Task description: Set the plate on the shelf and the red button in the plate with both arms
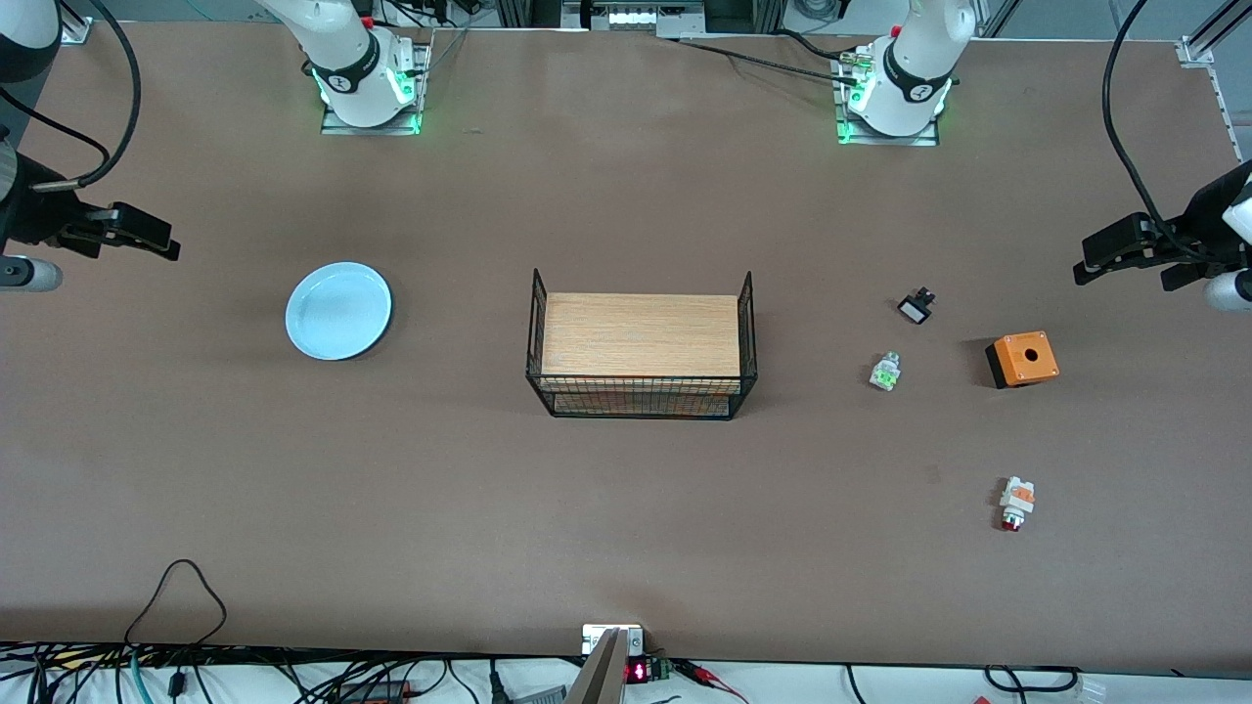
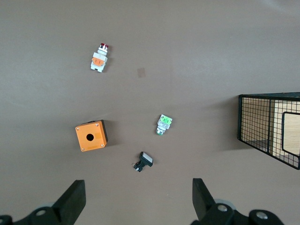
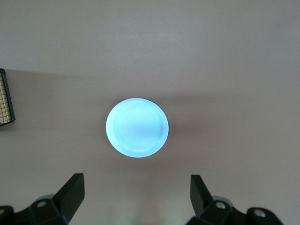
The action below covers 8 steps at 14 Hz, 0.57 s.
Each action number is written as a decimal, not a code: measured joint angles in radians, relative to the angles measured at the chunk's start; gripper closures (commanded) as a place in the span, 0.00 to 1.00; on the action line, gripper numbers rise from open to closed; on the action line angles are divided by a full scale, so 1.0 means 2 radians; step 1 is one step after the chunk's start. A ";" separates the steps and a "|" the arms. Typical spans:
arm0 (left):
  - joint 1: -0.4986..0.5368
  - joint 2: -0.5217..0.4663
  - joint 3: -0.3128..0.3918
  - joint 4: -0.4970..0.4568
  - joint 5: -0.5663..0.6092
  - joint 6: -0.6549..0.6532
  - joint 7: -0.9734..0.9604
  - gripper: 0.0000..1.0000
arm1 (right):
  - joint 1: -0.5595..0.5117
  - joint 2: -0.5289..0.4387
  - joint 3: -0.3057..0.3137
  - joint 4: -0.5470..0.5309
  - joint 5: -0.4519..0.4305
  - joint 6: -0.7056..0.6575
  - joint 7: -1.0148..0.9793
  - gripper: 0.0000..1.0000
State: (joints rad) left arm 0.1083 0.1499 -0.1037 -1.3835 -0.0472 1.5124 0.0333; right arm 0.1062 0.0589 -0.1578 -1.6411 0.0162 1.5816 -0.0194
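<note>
Brown table (image 1: 626, 508) holds a wire basket (image 1: 642, 396) with a wood shelf in the middle. Toward the right arm's end from the basket sits the pale blue plate (image 1: 338, 310). Toward the left arm's end, and nearer the front camera than the basket, lies the red button (image 1: 1016, 504). The left gripper (image 2: 139, 199) hangs high over the small parts, fingers wide apart. The right gripper (image 3: 137, 197) hangs high by the plate, fingers wide apart too.
</note>
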 measured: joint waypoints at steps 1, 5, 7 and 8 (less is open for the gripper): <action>0.000 0.000 0.000 0.000 0.000 0.000 0.000 0.00 | 0.000 0.009 0.000 0.000 0.000 0.001 0.000 0.00; 0.000 0.000 0.000 0.000 0.000 0.000 0.000 0.00 | 0.000 0.071 0.000 0.002 -0.001 0.008 0.000 0.00; 0.000 0.000 0.000 0.000 0.000 0.000 0.000 0.00 | -0.002 0.103 0.000 0.005 -0.001 0.023 0.000 0.00; 0.000 0.000 0.000 0.000 0.000 0.000 0.000 0.00 | -0.003 0.116 0.000 0.005 -0.001 0.032 0.000 0.00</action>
State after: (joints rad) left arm 0.1083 0.1500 -0.1038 -1.3826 -0.0472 1.5124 0.0333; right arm 0.0999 0.2917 -0.1585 -1.6308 0.0145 1.6465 -0.0186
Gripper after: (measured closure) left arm 0.000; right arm 0.000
